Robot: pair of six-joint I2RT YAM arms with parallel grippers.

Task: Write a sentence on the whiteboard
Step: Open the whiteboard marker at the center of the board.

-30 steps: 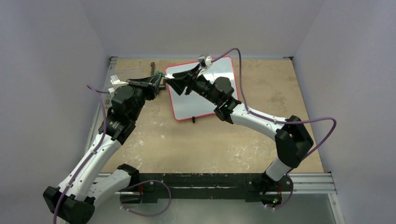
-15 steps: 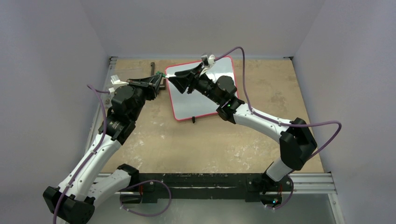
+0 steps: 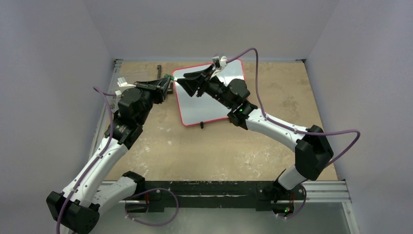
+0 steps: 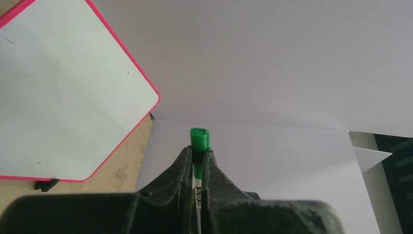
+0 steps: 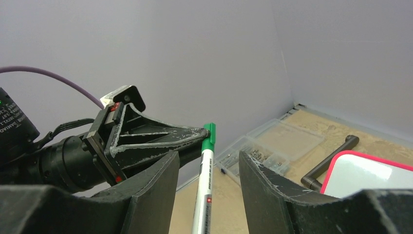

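- So, top view: whiteboard (image 3: 192, 108) lies flat at the far middle of the tabletop (image 3: 195, 151), with the right forearm over much of it. No writing shows on the bare part. Left hand (image 3: 168, 84) and right hand (image 3: 181, 84) meet tip to tip just off the board's far-left corner, with the marker (image 3: 170, 78) between them.
- Left wrist: left hand (image 4: 198, 153) is clamped tight on the marker, its green cap (image 4: 199, 138) poking out past the fingertips. A whiteboard (image 4: 63, 87) corner sits at upper left, blank apart from a tiny fleck or two.
- Right wrist: right hand (image 5: 208, 161) stands half open around the white barrel (image 5: 204, 190), a gap on each side and no contact visible. The left hand (image 5: 195, 132) pinches the cap (image 5: 209, 136) end.
- Step, my read: uncapping, before any writing.
- Next: right hand closes squarely on the barrel, then pulls straight along the marker's axis while the left hand holds the cap. An off-axis pull risks the barrel slipping or twisting. Then carry the tip to the board.
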